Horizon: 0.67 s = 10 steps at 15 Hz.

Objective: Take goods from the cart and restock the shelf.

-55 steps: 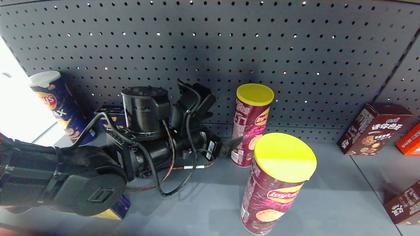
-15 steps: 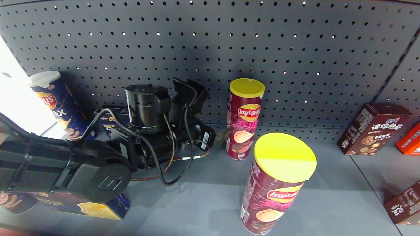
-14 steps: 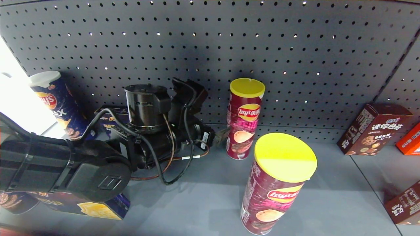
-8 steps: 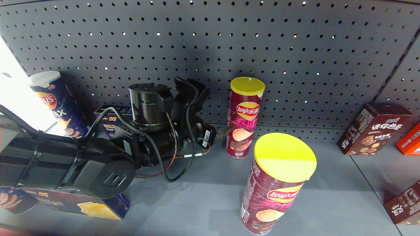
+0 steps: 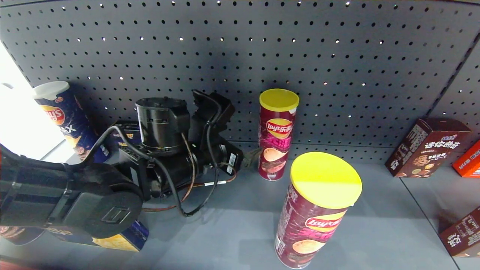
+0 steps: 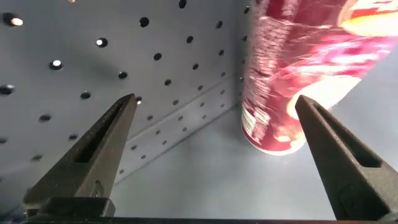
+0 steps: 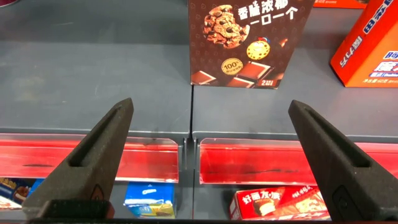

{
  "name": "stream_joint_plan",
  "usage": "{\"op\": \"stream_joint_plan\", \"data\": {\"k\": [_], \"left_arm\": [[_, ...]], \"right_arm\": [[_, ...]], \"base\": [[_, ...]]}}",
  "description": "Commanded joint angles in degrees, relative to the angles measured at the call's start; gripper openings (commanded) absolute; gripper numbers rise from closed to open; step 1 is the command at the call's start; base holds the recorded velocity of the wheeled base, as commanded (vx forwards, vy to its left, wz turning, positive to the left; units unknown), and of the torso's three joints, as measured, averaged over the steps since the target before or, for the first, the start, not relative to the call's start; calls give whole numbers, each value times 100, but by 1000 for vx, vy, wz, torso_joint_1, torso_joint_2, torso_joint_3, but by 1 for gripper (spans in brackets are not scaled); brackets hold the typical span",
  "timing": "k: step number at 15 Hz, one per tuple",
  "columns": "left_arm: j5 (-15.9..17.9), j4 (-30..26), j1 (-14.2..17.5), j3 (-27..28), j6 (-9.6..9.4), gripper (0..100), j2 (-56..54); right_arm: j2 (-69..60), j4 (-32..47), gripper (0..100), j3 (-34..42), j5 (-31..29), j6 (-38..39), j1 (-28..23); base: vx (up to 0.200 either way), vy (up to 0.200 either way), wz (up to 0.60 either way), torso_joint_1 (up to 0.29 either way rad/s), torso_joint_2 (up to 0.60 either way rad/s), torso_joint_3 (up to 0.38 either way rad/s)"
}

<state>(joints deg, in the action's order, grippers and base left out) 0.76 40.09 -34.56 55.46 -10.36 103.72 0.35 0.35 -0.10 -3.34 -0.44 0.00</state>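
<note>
Yellow-lidded maroon chip can stands nearest on the grey shelf. Behind it the left gripper lies low with jaws spread wide and empty, a second maroon can upright just beyond its tips, against the pegboard.

Dim shelf bay, with one blown-out patch of light at the left edge.

Head view: the pegboard reads dark grey, and pinpoints of light come through the holes in its upper rows. An overexposed white patch at the left-centre edge washes out detail there. A soft shadow lies on the pegboard behind the far can. A shade line crosses the near can's lid. Hole rows bow toward the upper corners. Left wrist view: glare whitens the far can's side at upper right. Right wrist view: even light, with a mild sheen on the red strips.
</note>
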Motion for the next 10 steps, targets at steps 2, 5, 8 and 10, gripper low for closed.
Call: {"op": "stream_joint_plan", "data": {"k": [2, 5, 8, 10], "left_arm": [[12, -2, -86, -131, -1, 100, -475], [4, -2, -156, -421, -1, 100, -853], [4, -2, -183, -1019, 8, 100, -1486], [4, 16, -191, -1344, 8, 100, -1899]], "right_arm": [[9, 0, 100, 1, 0, -9, 0], [9, 0, 100, 1, 0, 0, 0], [9, 0, 100, 1, 0, 0, 0], [9, 0, 100, 1, 0, 0, 0]], "base": [[0, 0, 0, 0, 0, 0], [0, 0, 0, 0, 0, 0], [0, 0, 0, 0, 0, 0], [0, 0, 0, 0, 0, 0]]}}
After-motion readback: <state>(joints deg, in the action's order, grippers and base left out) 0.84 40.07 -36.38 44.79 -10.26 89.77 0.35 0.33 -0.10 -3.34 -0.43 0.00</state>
